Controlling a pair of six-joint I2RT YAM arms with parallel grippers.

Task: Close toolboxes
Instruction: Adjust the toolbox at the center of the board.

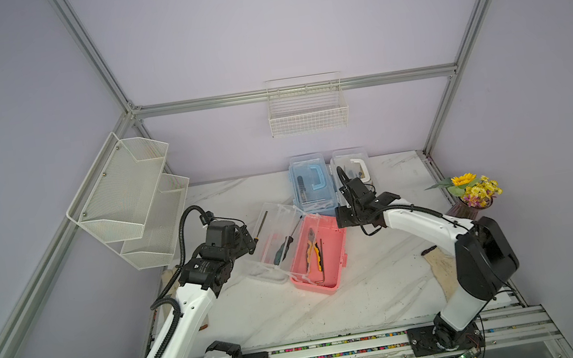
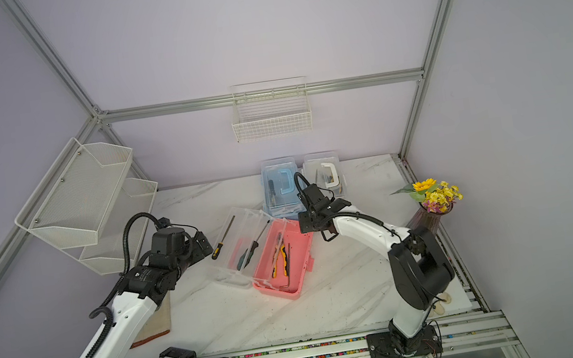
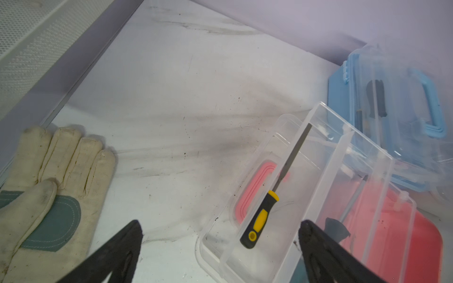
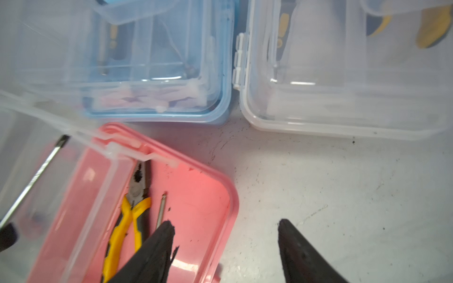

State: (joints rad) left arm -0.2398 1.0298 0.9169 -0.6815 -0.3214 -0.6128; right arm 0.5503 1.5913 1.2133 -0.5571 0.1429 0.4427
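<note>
L gripper [image 3: 221,227] wide, empty; pink toolbox [image 4: 201,196] lid [image 3: 269,152] (flopped open) just ahead. R gripper [image 4: 225,224] parted, empty, over that box's rim.

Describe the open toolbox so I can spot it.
Find the white marble table; near its middle, frontmost of three, sits the pink toolbox. Unlike the blue toolbox and white toolbox behind it, its clear lid lies open, showing yellow-handled pliers.

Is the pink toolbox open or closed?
Open. The pink toolbox has its clear lid swung back to the side, leaving the pliers inside uncovered.
</note>
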